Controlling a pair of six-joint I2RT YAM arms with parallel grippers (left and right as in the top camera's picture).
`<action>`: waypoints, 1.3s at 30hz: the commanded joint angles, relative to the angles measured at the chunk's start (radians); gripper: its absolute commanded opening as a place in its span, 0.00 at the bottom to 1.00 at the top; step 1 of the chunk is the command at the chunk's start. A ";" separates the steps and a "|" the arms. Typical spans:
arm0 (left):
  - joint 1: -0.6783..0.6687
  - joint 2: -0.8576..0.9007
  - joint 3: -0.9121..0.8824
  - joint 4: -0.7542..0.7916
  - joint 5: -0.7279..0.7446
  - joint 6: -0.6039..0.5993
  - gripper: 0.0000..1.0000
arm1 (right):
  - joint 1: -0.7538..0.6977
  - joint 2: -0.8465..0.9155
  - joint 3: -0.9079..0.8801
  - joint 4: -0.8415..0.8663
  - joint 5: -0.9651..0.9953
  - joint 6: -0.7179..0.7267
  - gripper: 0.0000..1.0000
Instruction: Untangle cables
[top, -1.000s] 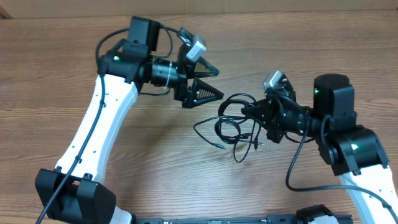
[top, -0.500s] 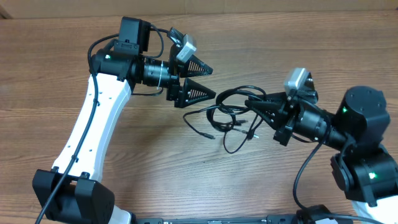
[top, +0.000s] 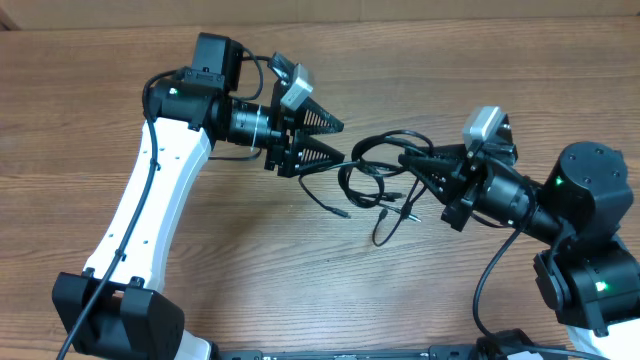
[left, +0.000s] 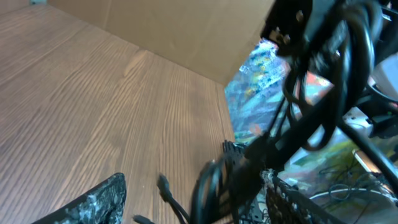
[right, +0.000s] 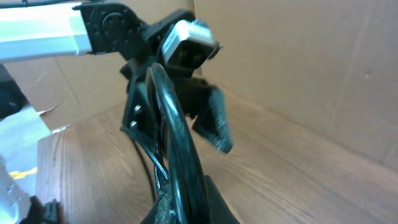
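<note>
The cables (top: 366, 186) are a tangle of thin black loops hanging high above the wooden table, with plug ends trailing down towards it (top: 340, 212). My right gripper (top: 408, 165) is shut on the right side of the bundle. In the right wrist view a thick black loop (right: 177, 137) rises from between its fingers (right: 193, 208). My left gripper (top: 342, 142) is at the bundle's left side, open. Cable strands (left: 211, 186) lie between its fingers in the left wrist view, and a finger (left: 93, 202) stands well apart from them.
The wooden table (top: 300, 290) runs out on all sides of the bundle. A cardboard wall (top: 420, 10) stands along the far edge. The white left arm (top: 160, 190) crosses the left half and the black right arm (top: 590, 230) fills the right corner.
My left gripper has hardly moved, its jaws are around the bundle's left loops, and the jaws have narrowed. The right gripper has kept its hold, and the bundle has shifted with it.
</note>
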 joint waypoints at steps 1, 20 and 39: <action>0.002 -0.005 0.022 -0.053 0.040 0.173 0.72 | -0.010 -0.013 0.020 0.039 0.019 0.021 0.04; -0.066 -0.005 0.022 -0.114 0.027 0.335 0.94 | -0.036 0.043 0.020 0.106 -0.264 0.131 0.04; -0.063 -0.005 0.022 -0.116 0.011 0.334 0.04 | -0.037 0.050 0.020 0.071 -0.219 0.131 0.54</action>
